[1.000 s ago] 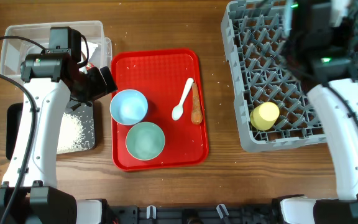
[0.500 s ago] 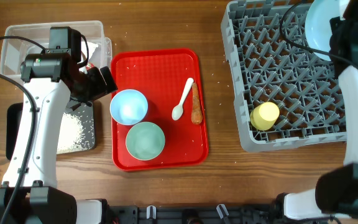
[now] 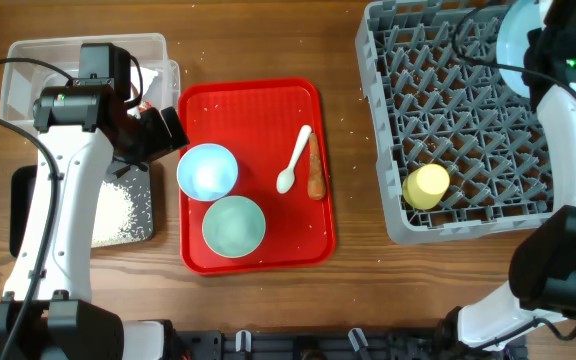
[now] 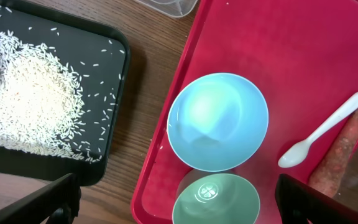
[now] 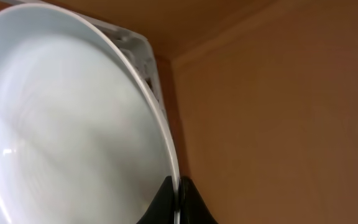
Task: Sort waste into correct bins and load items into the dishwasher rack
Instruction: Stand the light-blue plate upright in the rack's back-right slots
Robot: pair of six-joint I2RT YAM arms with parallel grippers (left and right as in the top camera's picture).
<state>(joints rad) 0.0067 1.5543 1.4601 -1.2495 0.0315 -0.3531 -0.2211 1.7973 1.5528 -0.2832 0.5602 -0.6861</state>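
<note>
the right gripper [image 5: 178,198] is pinched together on the thin rim of the light-blue round plate [image 5: 73,124], holding it tilted over the far right corner of the large square grey plastic dishwasher rack [image 3: 458,120]. that narrow bite looks like the weak point: the plate could swing or slip between the fingers. so near the corner, it could also catch the rack's wall or come down outside it rather than between the pegs.

the left gripper [image 4: 180,200] hangs with its fingers wide apart and nothing in them. it is just left of the light-blue bowl on the flat red tray [image 3: 268,110]; a careless descent could clip the bowl's rim.

in the overhead view the right arm and the frame edge hide most of the plate. the grip shows only in the wrist view, which shows no pegs beneath. the left arm covers much of the clear rectangular plastic tub [image 3: 28,70], so its contents are hard to tell.
</note>
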